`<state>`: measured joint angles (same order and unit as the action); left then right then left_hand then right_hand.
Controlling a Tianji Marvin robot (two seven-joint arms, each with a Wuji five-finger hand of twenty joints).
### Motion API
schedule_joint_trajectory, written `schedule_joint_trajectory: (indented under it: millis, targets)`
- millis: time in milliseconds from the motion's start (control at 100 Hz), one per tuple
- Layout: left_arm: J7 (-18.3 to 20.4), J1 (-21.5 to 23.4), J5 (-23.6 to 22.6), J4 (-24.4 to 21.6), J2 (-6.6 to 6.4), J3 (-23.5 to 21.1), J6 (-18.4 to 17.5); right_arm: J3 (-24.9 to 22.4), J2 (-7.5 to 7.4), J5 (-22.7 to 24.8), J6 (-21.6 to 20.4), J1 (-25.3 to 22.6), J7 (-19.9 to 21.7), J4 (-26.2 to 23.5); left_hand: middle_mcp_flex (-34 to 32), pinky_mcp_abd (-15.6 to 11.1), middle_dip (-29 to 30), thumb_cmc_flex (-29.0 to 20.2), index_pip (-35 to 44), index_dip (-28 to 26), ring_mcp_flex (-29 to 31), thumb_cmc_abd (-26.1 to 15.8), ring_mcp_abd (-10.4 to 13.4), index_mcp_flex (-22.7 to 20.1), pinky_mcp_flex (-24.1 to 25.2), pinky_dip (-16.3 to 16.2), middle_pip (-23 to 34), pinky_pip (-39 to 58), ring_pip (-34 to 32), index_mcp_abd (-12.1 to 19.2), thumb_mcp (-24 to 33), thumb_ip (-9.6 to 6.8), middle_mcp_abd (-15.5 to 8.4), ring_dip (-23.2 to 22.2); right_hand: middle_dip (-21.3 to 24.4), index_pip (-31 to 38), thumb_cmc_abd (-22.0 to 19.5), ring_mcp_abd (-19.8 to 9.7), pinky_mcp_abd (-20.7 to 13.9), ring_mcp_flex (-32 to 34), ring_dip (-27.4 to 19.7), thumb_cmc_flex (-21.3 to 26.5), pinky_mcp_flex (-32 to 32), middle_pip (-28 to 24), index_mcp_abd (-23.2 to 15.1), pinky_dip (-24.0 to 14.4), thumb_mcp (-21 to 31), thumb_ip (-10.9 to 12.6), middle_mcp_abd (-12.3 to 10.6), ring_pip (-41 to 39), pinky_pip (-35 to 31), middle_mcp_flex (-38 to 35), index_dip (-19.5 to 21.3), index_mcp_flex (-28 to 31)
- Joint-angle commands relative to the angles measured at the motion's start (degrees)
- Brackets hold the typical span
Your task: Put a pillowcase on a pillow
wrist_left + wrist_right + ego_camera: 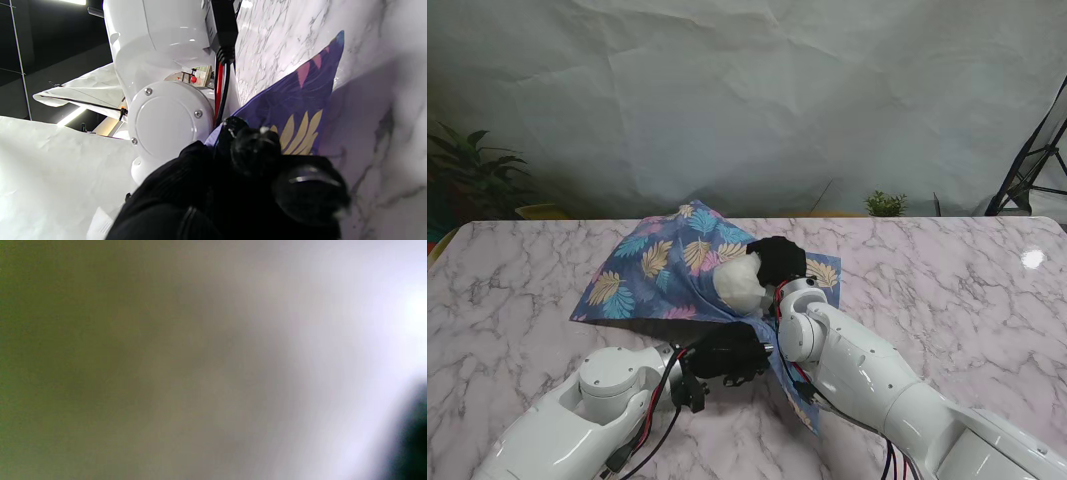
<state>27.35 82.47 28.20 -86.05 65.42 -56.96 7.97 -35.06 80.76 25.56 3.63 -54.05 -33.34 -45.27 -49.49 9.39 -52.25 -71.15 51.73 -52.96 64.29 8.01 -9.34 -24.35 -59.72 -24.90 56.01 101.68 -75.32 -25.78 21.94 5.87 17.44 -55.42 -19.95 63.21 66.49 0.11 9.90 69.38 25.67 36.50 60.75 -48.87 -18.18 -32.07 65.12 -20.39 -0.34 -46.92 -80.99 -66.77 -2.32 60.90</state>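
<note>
Pillowcase (662, 270), blue with leaf print, lies bunched near the middle of the marble tabletop (947, 290), and the white pillow (740, 282) shows at its opening. The left hand (727, 353) is clenched on the near edge of the pillowcase. The right hand (777, 260) rests against the pillow at the opening; I cannot tell its grip. The right wrist view is only blur.

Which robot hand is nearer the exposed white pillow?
Right. The right robot hand touches the white pillow at the blue leaf-print pillowcase opening; the left robot hand is nearer to me, gripping the pillowcase's edge.
</note>
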Motion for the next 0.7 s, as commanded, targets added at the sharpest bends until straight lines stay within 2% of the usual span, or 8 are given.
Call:
schedule_joint_trajectory:
  millis: [0,110,300,350,410,450,580,690]
  targets:
    - [1.4,-0.1,0.6,-0.3,0.46,0.7,0.5,0.1,0.43,0.1,-0.3,-0.5,-0.4,-1.1,-0.2,-7.6,-0.3,-2.8,3.1,-1.1,-0.5,-0.8,-0.9,-1.2,-0.8,1.4,2.7,6.5,-4.7,5.9,1.1,-0.60,4.9,0.4,-0.1,3.2,-3.9,-4.5,-22.4,6.2,2.7,4.6,4.2,-4.9,4.1,-4.3,5.5,1.3,2.8,-15.7,-9.9,-1.3,-0.4,3.2]
    - [0.7,-0.2,0.6,-0.5,0.64,0.4,1.1,0.6,-0.22,1.3,-2.1,-1.1,-0.2,-1.8,0.7,-6.1,0.0,-2.8,2.2,-0.5,-2.2,-1.3,-2.6,-0.7,1.2,1.5,1.8,6.1,-3.7,6.0,0.5,-0.64,5.1,0.5,-0.3,3.2,-4.3,-4.9,-22.7,6.3,2.5,4.3,4.2,-5.2,3.5,-4.2,5.4,1.3,2.5,-15.6,-9.5,-0.9,-0.2,2.9]
    - [-1.2,1.3,3.3,-2.3,1.21,-2.0,3.8,2.3,-1.44,4.0,-5.0,-1.3,0.4,-0.7,4.7,4.6,3.1,-2.8,-6.6,7.2,-11.5,-2.8,-13.4,-1.4,13.2,-2.0,-4.6,-0.6,5.2,5.2,-4.3,-1.55,7.4,1.5,-0.5,3.3,-4.5,-5.0,-22.9,6.3,2.6,4.2,4.2,-5.8,3.3,-4.4,5.6,1.4,2.4,-15.8,-9.5,-0.5,0.0,2.8]
    - [0.0,1.2,3.2,-2.4,0.86,-2.6,4.2,2.6,-2.16,5.2,-5.9,-1.3,0.8,-0.5,7.7,6.6,4.5,-2.8,-10.1,9.9,-16.3,-3.8,-16.4,-0.7,18.7,-4.8,-7.9,-3.3,8.1,5.3,-11.0,-2.73,7.4,1.3,-0.6,3.2,-4.6,-5.0,-23.0,6.3,2.7,4.1,4.2,-5.9,3.3,-4.4,5.6,1.4,2.2,-15.9,-9.5,-0.3,0.0,2.8]
    - [3.5,0.7,3.0,-2.2,0.14,-3.3,4.2,2.7,-3.26,7.0,-6.8,-1.5,0.9,-0.7,12.1,8.5,8.1,-2.7,-17.2,13.0,-23.1,-6.8,-19.3,-0.5,26.6,-11.8,-14.3,-9.5,13.5,5.6,-21.7,-4.69,7.1,1.2,-0.6,3.3,-4.7,-5.0,-22.9,6.2,2.7,4.1,4.1,-6.1,3.2,-4.4,5.7,1.4,2.0,-15.8,-9.4,-0.1,0.1,2.7]
    - [7.0,0.0,2.9,-1.7,-0.52,-3.7,4.0,2.5,-4.07,8.1,-7.1,-1.8,1.1,-1.2,16.3,9.1,12.4,2.8,-24.6,15.2,-29.3,-8.2,-19.5,-0.6,32.9,-15.3,-20.8,-16.3,19.0,5.9,-23.4,-4.54,6.4,2.9,-0.6,3.3,-4.7,-5.0,-22.9,6.2,2.7,4.1,4.0,-6.3,2.9,-4.4,5.7,1.4,2.0,-15.8,-9.1,0.1,0.2,2.6]
    - [27.2,-5.5,3.5,1.6,-4.27,-4.8,6.7,0.8,-6.47,10.9,-7.6,-3.2,1.8,-3.9,36.4,4.8,26.9,14.4,-42.9,26.5,-52.8,-9.4,-16.2,7.5,57.4,-10.1,-42.6,-38.1,48.6,6.7,-24.2,-4.22,3.5,20.7,-0.6,3.3,-4.7,-5.0,-22.9,6.2,2.6,4.1,4.0,-6.4,2.9,-4.3,5.8,1.4,1.9,-15.7,-8.7,0.2,0.3,2.5]
    - [34.5,-7.1,1.7,1.3,-6.48,-6.2,6.7,-0.8,-7.88,12.5,-7.4,-4.4,2.8,-5.7,41.8,2.6,31.8,17.3,-48.2,27.6,-59.4,-7.8,-13.4,9.2,63.9,-10.0,-52.5,-53.8,60.2,7.6,-24.2,-4.21,0.8,26.8,-0.6,3.3,-4.8,-5.0,-22.8,6.2,2.6,4.1,4.0,-6.5,2.9,-4.4,5.8,1.4,1.9,-15.7,-8.7,0.3,0.3,2.5]
